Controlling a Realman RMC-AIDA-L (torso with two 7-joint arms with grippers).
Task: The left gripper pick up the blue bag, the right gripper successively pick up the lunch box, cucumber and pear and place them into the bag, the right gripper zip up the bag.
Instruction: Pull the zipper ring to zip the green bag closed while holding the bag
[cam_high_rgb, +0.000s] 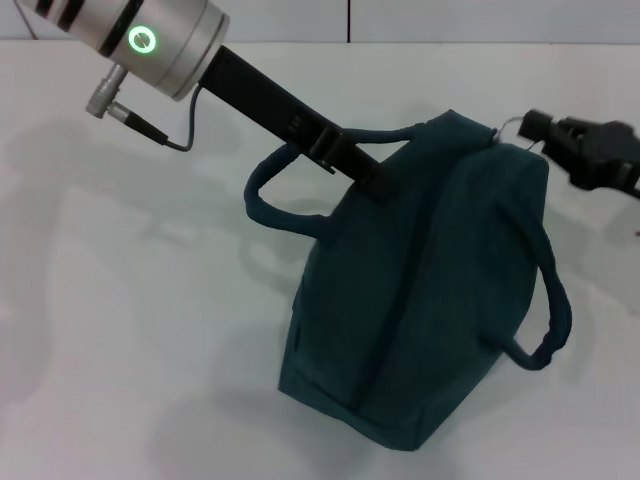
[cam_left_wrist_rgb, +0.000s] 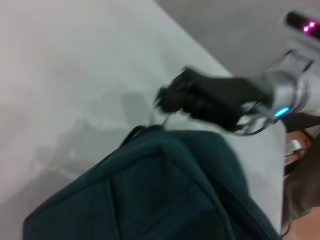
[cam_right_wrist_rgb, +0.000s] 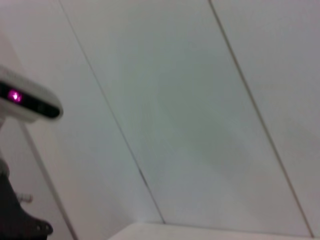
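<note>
The bag (cam_high_rgb: 420, 300) stands on the bench (cam_high_rgb: 120, 330), apparently zipped. No lunch box, cucumber or pear is visible; presumably all are packed. The left tool (cam_high_rgb: 372, 172) grips the bag's top. The right tool (cam_high_rgb: 535, 128) sits at the bag's far top corner, probably at the zip end; it grips the zip pull.

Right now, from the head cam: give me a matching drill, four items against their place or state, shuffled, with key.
Items:
1. blue bag
2. left gripper
3. right gripper
4. bag handle

Descriptions:
A. at the bag's far right top corner, by the zipper end
B. stands on the white table, top looks closed
C. loops out on the bag's right side
D. reaches onto the bag's top

Pairs: 1-B, 2-D, 3-A, 4-C
</note>
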